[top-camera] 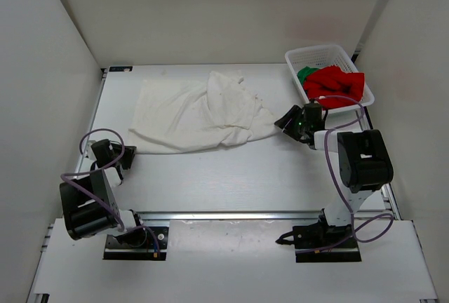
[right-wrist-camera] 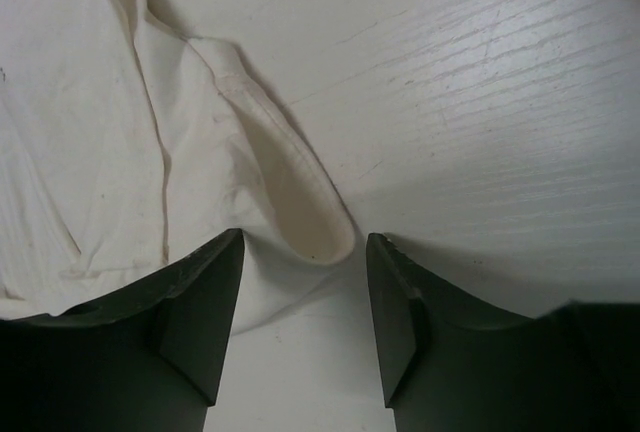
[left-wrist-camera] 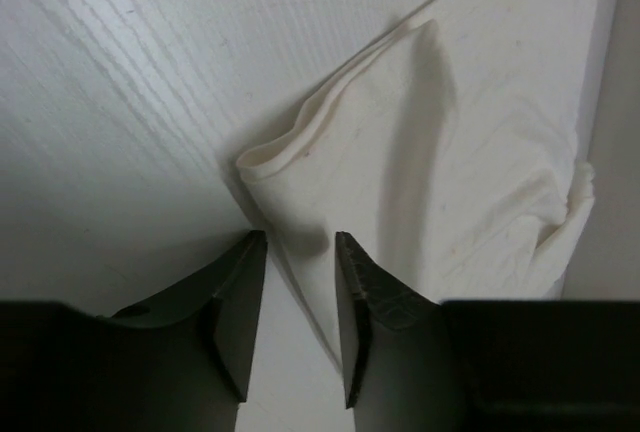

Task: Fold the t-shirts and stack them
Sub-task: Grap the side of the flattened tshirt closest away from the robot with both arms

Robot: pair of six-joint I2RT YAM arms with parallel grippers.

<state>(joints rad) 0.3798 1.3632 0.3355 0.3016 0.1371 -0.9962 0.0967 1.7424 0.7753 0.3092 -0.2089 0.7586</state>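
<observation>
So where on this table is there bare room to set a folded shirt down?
The widest bare table is the near strip between the white t-shirt and the arm bases. A smaller patch lies at the back between that shirt and the basket, which is crowded with the red t-shirt and green t-shirt.

No readable text, labels, brands or numbers — none in any view.

My left arm [top-camera: 88, 205] and right arm [top-camera: 361, 159] look alike: chunky black motor housings joined by white links, each on a flat black base plate [top-camera: 133, 243]. Pale lilac cables [top-camera: 335, 177] loop loosely along both. On my wrist feeds the jaws are matte dark wedges with bevelled inner faces, and one of the left pair shows a faint grid texture.
</observation>
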